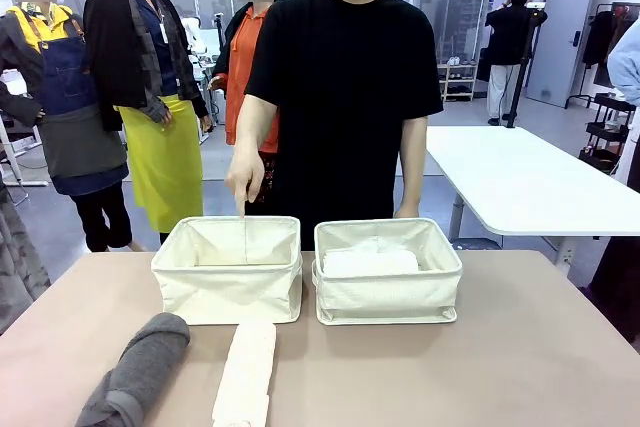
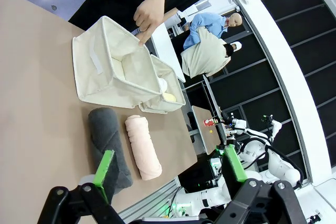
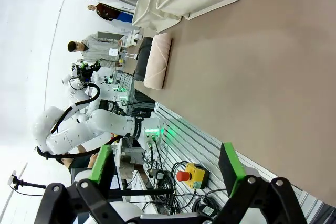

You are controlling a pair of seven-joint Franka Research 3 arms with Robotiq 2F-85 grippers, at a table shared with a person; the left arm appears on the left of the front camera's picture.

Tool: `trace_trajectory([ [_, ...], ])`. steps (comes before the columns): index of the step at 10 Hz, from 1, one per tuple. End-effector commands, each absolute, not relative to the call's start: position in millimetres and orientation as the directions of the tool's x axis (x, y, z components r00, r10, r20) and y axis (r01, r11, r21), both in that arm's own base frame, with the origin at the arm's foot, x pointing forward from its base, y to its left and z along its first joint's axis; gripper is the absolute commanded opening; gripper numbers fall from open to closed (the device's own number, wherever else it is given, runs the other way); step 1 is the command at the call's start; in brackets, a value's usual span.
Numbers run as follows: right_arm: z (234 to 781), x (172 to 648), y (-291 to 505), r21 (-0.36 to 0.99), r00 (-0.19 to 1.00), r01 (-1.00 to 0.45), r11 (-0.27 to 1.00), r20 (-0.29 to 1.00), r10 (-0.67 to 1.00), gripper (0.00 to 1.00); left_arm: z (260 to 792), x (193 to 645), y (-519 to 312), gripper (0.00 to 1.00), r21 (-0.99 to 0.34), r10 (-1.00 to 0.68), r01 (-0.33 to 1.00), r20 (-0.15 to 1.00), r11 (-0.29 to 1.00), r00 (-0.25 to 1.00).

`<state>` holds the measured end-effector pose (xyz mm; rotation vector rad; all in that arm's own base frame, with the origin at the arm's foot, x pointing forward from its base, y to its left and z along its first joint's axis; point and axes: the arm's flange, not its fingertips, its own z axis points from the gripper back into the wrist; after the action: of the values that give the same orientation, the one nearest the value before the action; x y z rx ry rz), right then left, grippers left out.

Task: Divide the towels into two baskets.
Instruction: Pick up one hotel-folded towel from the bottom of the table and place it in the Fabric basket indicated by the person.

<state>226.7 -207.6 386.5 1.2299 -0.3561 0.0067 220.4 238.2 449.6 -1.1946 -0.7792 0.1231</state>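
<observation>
Scene status

You have two baskets on the table (image 1: 520,347): left basket (image 1: 226,282), a person's hand (image 1: 243,179) at its far rim; right basket (image 1: 385,297) holding a white towel (image 1: 370,261). Along the near edge lie the dark grey towel (image 1: 140,367) and cream-peach towel (image 1: 246,372). Your left gripper (image 2: 168,156) and right gripper (image 3: 165,150) are both spread wide, holding nothing.

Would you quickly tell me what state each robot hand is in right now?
Left hand: open, holding nothing.
Right hand: open, holding nothing.
</observation>
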Motion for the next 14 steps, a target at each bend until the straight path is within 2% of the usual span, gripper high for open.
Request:
trace_trajectory([
  [1,388.4,225.3,-207.2,0.921,0.942,-0.203,0.333,0.277,-0.189,1.00,450.2,219.0,240.6,1.00,-0.858,0.477,0.338,0.500,0.387,0.722],
  [8,388.4,225.3,-207.2,0.921,0.942,-0.203,0.333,0.277,-0.189,1.00,450.2,219.0,240.6,1.00,-0.858,0.477,0.338,0.500,0.387,0.722],
  [9,388.4,225.3,-207.2,0.921,0.942,-0.203,0.333,0.277,-0.189,1.00,449.6,220.4,238.2,1.00,-0.867,0.476,0.306,0.477,0.394,0.738],
  [13,388.4,225.3,-207.2,0.921,0.942,-0.203,0.333,0.277,-0.189,1.00,471.7,236.9,188.2,1.00,-0.811,0.296,0.316,0.497,0.492,0.816],
  [14,388.4,225.3,-207.2,0.921,0.942,-0.203,0.333,0.277,-0.189,1.00,479.0,240.0,173.3,1.00,-0.770,0.237,0.282,0.485,0.572,0.842],
])
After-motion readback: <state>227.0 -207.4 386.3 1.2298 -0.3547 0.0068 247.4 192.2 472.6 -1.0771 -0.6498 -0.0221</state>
